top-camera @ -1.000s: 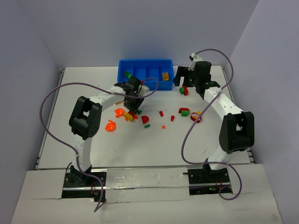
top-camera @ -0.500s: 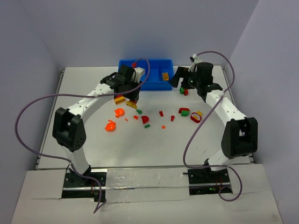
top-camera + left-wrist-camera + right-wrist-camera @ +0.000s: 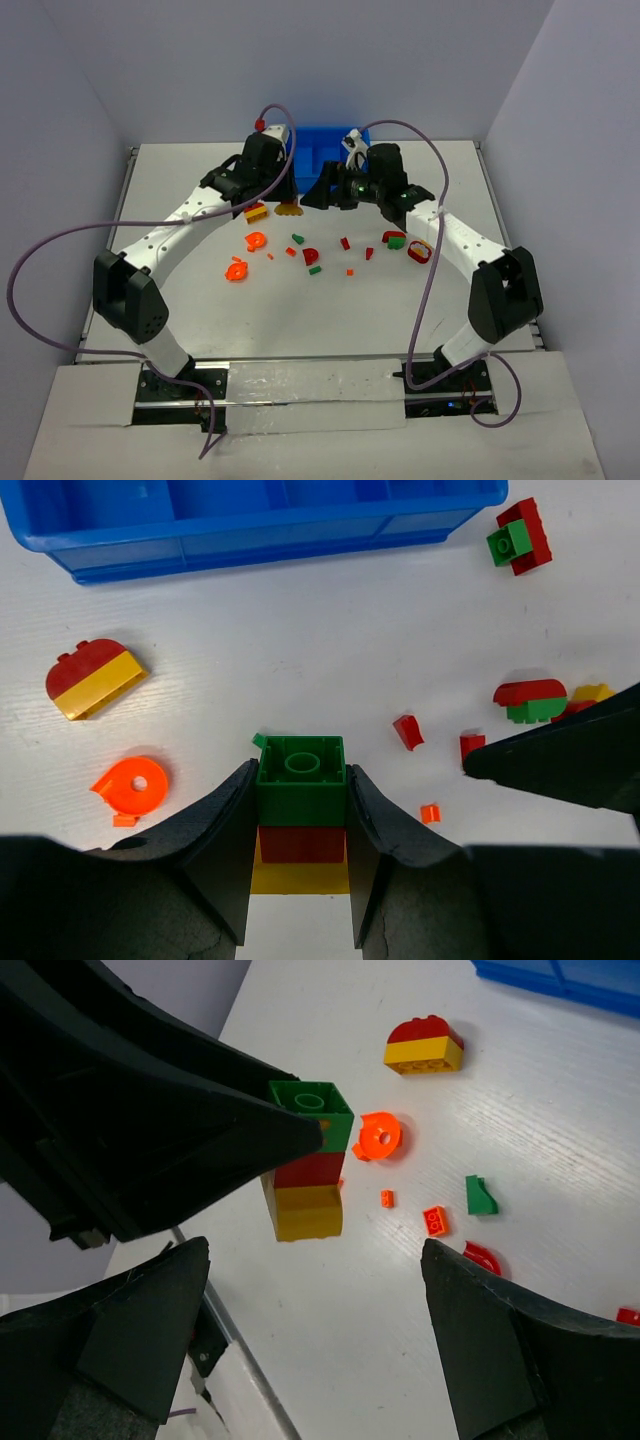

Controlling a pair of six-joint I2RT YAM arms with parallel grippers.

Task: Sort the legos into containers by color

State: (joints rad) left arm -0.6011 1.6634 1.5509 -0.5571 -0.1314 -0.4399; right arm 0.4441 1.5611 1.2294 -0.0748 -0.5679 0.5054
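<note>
My left gripper (image 3: 300, 815) is shut on a stack of legos held above the table: a green brick (image 3: 301, 778) on a red one (image 3: 301, 844) on a yellow one (image 3: 300, 878). The top view shows that left gripper (image 3: 283, 198) just in front of the blue tray (image 3: 322, 146), whose containers are mostly hidden by both arms. My right gripper (image 3: 312, 1260) is open and empty, facing the stack (image 3: 308, 1165) from close by. The right gripper (image 3: 316, 196) sits just right of the left one. Loose legos (image 3: 312, 257) lie scattered on the white table.
On the table lie a red-and-yellow arch piece (image 3: 93, 677), an orange round piece (image 3: 133, 783), a green-and-red block (image 3: 518, 540), a red-and-green piece (image 3: 395, 238) and a red ring (image 3: 420, 250). The tray's front wall (image 3: 250, 542) runs along the back. Purple cables loop over both arms.
The left gripper has carried the stack up and back from the pile toward the tray. The right gripper has swung left from the tray's right end to beside the stack.
</note>
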